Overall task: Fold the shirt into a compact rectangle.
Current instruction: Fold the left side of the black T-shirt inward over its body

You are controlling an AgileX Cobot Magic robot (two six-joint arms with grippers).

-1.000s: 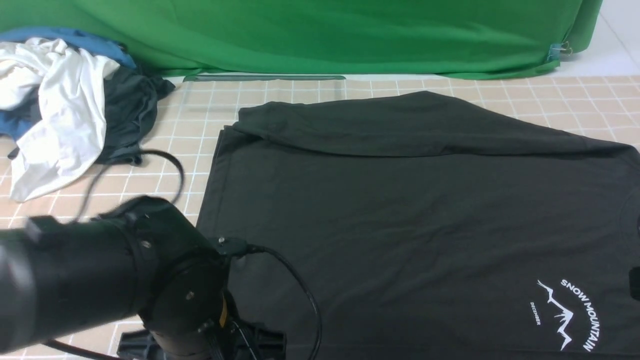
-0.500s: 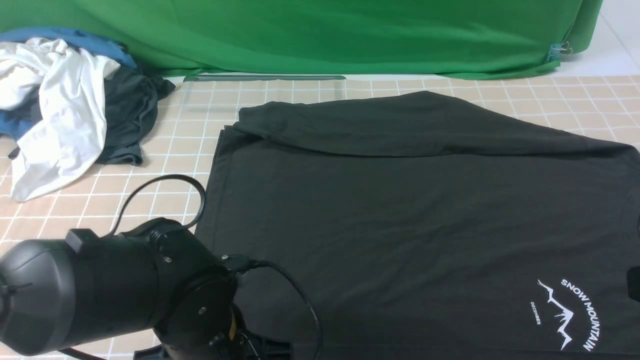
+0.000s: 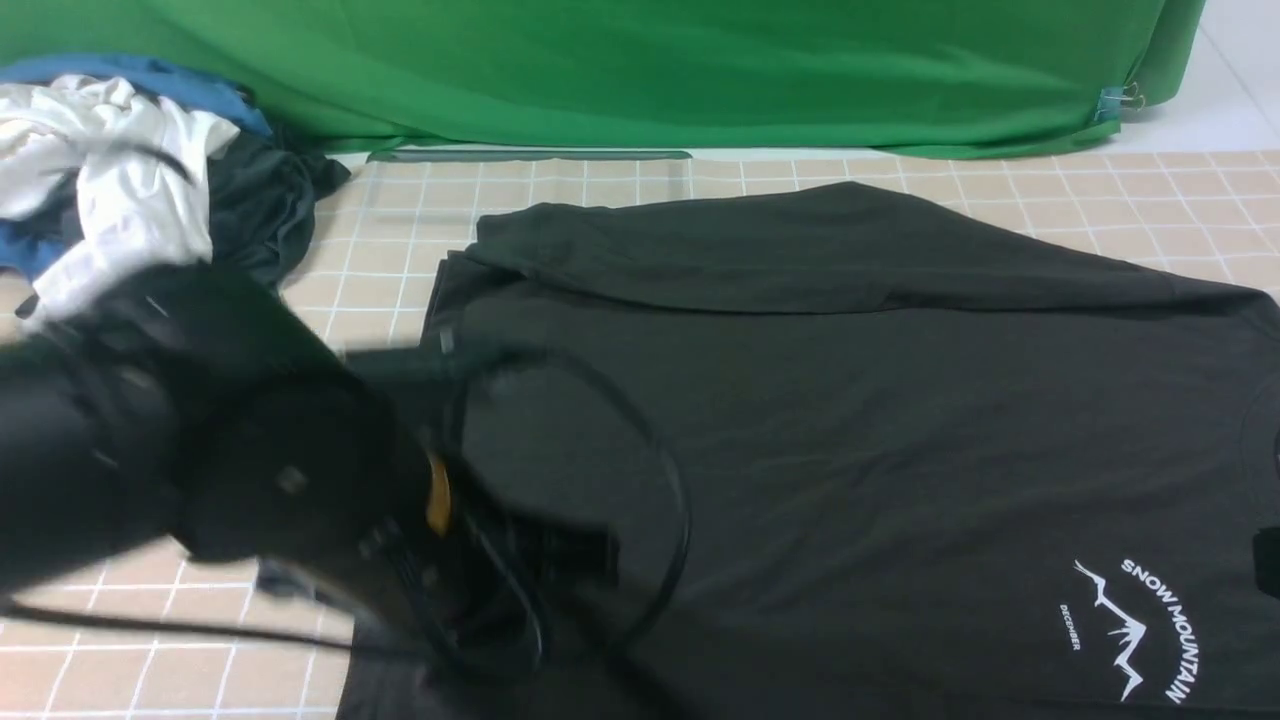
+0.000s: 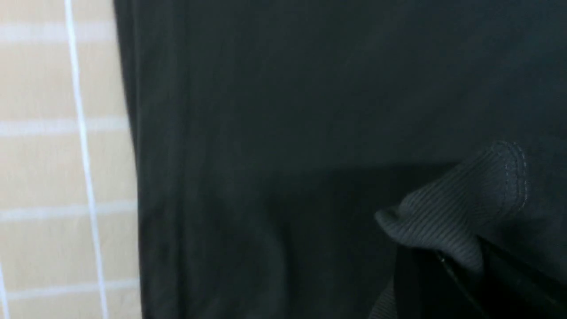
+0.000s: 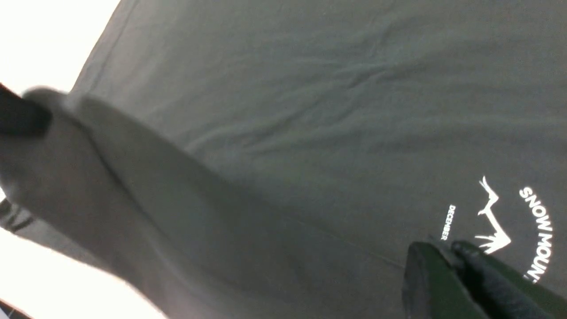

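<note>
The black shirt lies spread over the checked table, with its far edge folded over. Its white SNOW MOUNTAIN print sits at the near right. My left arm is blurred over the shirt's near left part. In the left wrist view, my left gripper is shut on a ribbed, stitched fold of the shirt. My right gripper has its fingers nearly together in the air above the shirt, near the print. It shows only as a dark bit at the right edge of the front view.
A heap of clothes lies at the far left: a white garment, a dark grey one and blue cloth. A green backdrop hangs along the back. The left arm's cable loops over the shirt.
My left gripper has shut on the shirt's near left part, and the arm has risen and swung further from the near edge, its cable swinging. The right gripper has stayed put.
</note>
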